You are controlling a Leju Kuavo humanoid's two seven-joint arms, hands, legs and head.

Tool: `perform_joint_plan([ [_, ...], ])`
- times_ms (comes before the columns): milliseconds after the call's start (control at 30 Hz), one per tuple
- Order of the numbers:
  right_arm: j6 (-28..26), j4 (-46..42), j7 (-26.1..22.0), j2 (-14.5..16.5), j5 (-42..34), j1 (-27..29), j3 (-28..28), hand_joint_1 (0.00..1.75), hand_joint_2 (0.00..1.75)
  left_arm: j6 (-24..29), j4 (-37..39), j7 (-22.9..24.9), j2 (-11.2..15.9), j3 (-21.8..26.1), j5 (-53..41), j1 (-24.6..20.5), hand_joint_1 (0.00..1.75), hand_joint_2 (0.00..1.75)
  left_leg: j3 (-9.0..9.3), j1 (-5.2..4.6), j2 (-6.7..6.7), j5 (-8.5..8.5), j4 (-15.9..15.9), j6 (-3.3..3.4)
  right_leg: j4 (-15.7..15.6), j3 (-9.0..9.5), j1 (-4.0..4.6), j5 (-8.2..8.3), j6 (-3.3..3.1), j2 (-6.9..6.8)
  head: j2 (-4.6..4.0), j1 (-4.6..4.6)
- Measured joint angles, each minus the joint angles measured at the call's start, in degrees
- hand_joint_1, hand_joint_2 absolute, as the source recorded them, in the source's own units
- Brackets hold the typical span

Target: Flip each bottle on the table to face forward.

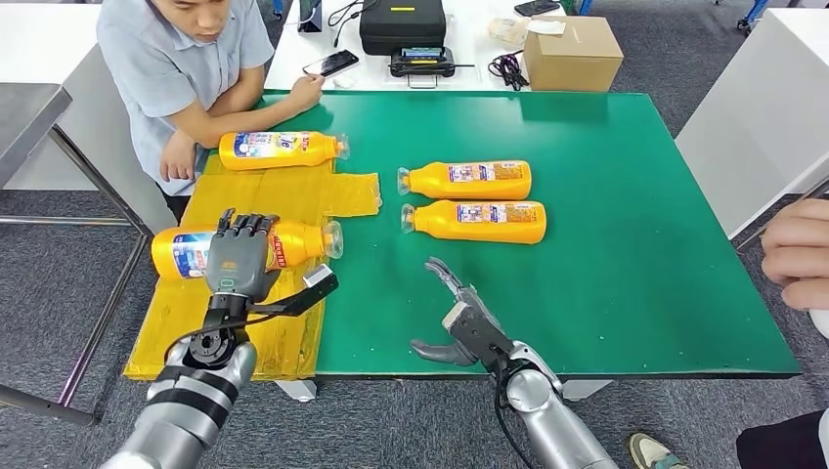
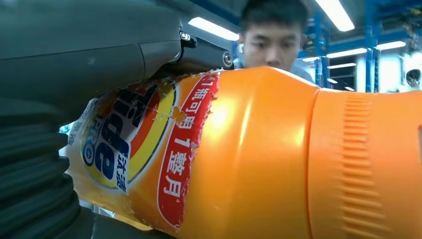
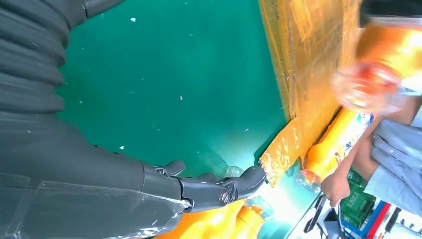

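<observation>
The left robot hand [image 1: 239, 262] lies draped over the near bottle [image 1: 293, 242], fingers wrapped across its label and closed around the body. That bottle is held on its side above the yellow mat [image 1: 293, 195] at the left part of the green surface [image 1: 635, 244], cap pointing toward the middle. A second bottle [image 1: 279, 149] lies farther back on the same mat, beside the forearm of a seated person [image 1: 186, 59]. Two more, the upper bottle [image 1: 469, 180] and the lower bottle [image 1: 479, 222], lie side by side on the bare green, caps to the left.

The right robot hand [image 1: 452, 318] hovers near the front edge, fingers spread and holding nothing.

From the left wrist view the printed label already faces that camera, though I can't quite tell how firm the hold is. To do this well, I'd say the hand should keep its hold centred on the body, roll the bottle steadily about its long axis, and set it down before letting go so it doesn't roll off the mat.
</observation>
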Motion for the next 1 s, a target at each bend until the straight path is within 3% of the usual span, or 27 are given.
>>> perform_joint_plan([
  [100, 0.38, 0.42, -0.44, 0.1, -0.39, -0.52, 0.03, 0.0, 1.75, -0.35, 7.83, -2.34, 1.93, -3.15, 0.87, -3.57, 1.75, 1.75, 0.0, 0.01, 0.03, 0.0, 0.0, 0.0, 0.01, 0.0, 0.0, 0.01, 0.0, 0.01, 0.0, 0.0],
  [300, 0.49, 0.69, -0.69, 0.12, -0.48, -0.58, 0.04, 0.0, 1.75, -2.91, 18.53, -7.71, 2.93, -4.93, 4.47, -6.67, 1.75, 1.75, 0.0, 0.0, 0.05, 0.0, 0.0, 0.0, 0.01, -0.01, 0.0, 0.01, 0.0, 0.02, 0.0, 0.0],
  [733, 0.48, 0.8, -0.73, 0.13, -0.52, -0.56, 0.08, 0.0, 1.75, -3.9, 24.2, -9.11, 3.25, -5.28, 5.26, -9.23, 1.71, 1.75, 0.05, 0.0, 0.02, 0.01, 0.0, -0.01, 0.01, 0.06, 0.0, 0.01, -0.01, 0.01, 0.0, 0.0],
  [767, 0.48, 0.8, -0.73, 0.13, -0.53, -0.55, 0.08, 0.0, 1.75, -4.04, 24.37, -9.57, 3.27, -5.28, 5.72, -9.31, 1.54, 1.75, 0.06, 0.01, 0.02, 0.01, 0.0, -0.01, 0.01, 0.07, 0.0, 0.01, -0.01, 0.01, 0.0, 0.0],
  [867, 0.45, 0.8, -0.73, 0.13, -0.52, -0.49, 0.08, 0.0, 1.75, -4.54, 24.81, -10.39, 3.3, -5.28, 6.94, -9.42, 0.32, 1.75, 0.07, 0.01, 0.03, 0.01, 0.0, -0.01, 0.01, 0.07, 0.0, 0.01, -0.01, 0.01, 0.0, 0.0],
  [900, 0.44, 0.8, -0.73, 0.13, -0.51, -0.46, 0.08, 0.0, 1.75, -4.86, 24.92, -10.36, 3.29, -5.28, 7.25, -9.45, 0.06, 1.75, 0.07, 0.01, 0.02, 0.01, 0.0, -0.01, 0.01, 0.07, 0.0, 0.01, -0.01, 0.01, 0.0, 0.0],
  [1000, 0.42, 0.8, -0.73, 0.13, -0.48, -0.38, 0.08, 0.0, 1.75, -6.36, 25.18, -9.52, 3.2, -5.28, 7.81, -9.72, 0.0, 1.75, 0.08, 0.0, 0.01, 0.01, 0.0, -0.01, 0.01, 0.09, 0.0, 0.01, -0.01, 0.0, 0.0, 0.02],
])
